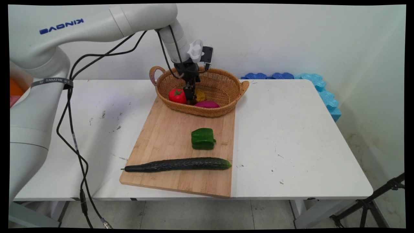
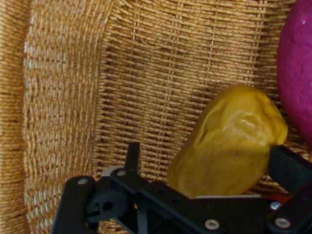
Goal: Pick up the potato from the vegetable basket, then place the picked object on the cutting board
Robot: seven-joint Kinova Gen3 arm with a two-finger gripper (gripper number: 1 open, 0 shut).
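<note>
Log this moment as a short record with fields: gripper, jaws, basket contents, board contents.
gripper: gripper down inside the wicker basket, at the yellow fruit
jaws: open, one either side of the yellow fruit; contact cannot be told
basket contents: red tomato, yellow fruit, magenta item
basket position: on the far end of the cutting board
board contents: green pepper, cucumber lying across the near end

Probably a robotics lab or test room, not a home kitchen: scuffed white surface (image 1: 291,129) against a bare white wall, blue foam blocks (image 1: 310,84) stacked behind, black tripod leg (image 1: 372,200) on the tiled floor, loose black cables (image 1: 74,136) hanging from a white Kinova arm (image 1: 38,81).
</note>
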